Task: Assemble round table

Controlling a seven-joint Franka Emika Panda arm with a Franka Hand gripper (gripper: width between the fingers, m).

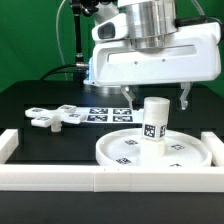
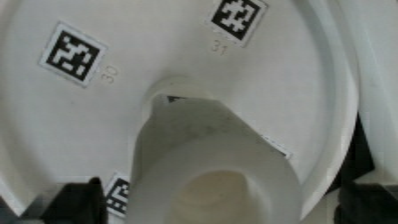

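White straight-walled frame (image 1: 100, 182) corners the large rimmed white plastic disc (image 1: 200, 155) on the black tabletop (image 1: 30, 100), likely bracing it. The short white cylindrical post (image 1: 154, 122) stands upright at its centre, gripper (image 1: 157, 98) spread wide just above.

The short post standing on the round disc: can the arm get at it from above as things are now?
Probably yes. The open jaws hang directly over the post, one on each side, with nothing between them and it; the disc lies below.
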